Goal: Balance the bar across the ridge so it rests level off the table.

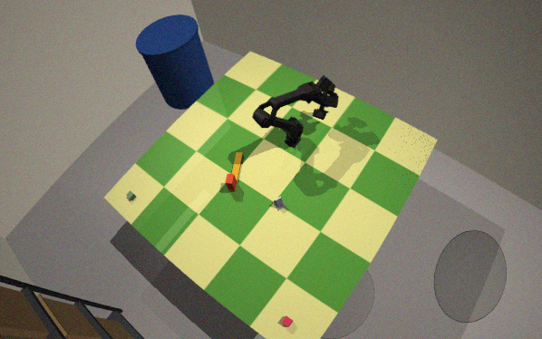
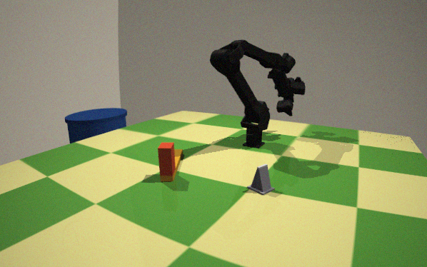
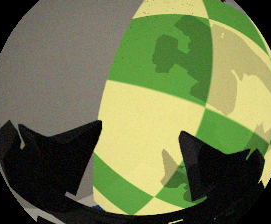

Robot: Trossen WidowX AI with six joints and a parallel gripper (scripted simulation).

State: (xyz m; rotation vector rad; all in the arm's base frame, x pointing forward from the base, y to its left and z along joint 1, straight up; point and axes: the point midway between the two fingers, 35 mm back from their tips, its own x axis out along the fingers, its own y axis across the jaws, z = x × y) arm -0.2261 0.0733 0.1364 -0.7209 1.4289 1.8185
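End effector (image 1: pixel 320 114) (image 2: pixel 285 110) (image 3: pixel 142 131) spread wide, nothing held. Yellow-orange bar (image 1: pixel 237 170) (image 2: pixel 178 160) seen on desk (image 1: pixel 271 171) (image 2: pixel 205 160) (image 3: pixel 146 110), well apart from end effector; red block (image 1: pixel 230 181) (image 2: pixel 166 159) at bar's far end. Grey ridge (image 1: pixel 279 203) (image 2: pixel 260 180) still bare. Picking-up step likely in hand; bar should be reached and gripped next.

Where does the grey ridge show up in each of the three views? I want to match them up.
Top: the grey ridge is just right of centre, a little below mid-height.
Exterior: right of centre, below mid-height, standing upright on its flat base.
Wrist: not identifiable in this picture.
Shared landmark: the green-and-yellow checkered table top, seen in all three.
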